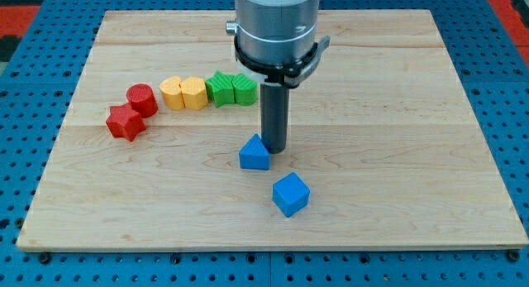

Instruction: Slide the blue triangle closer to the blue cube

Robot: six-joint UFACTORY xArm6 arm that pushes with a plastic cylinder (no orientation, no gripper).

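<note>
The blue triangle (254, 153) lies near the middle of the wooden board (397, 155). The blue cube (290, 193) sits a short way below and to the right of it, with a small gap between them. My tip (274, 149) is at the triangle's upper right side, touching it or very nearly so. The dark rod rises from there to the arm's grey body at the view's top.
A row of blocks lies at the upper left: a red star-like block (125, 122), a red cylinder (142, 99), two yellow blocks (183, 93) and two green blocks (231, 88). The board rests on a blue perforated table (25, 113).
</note>
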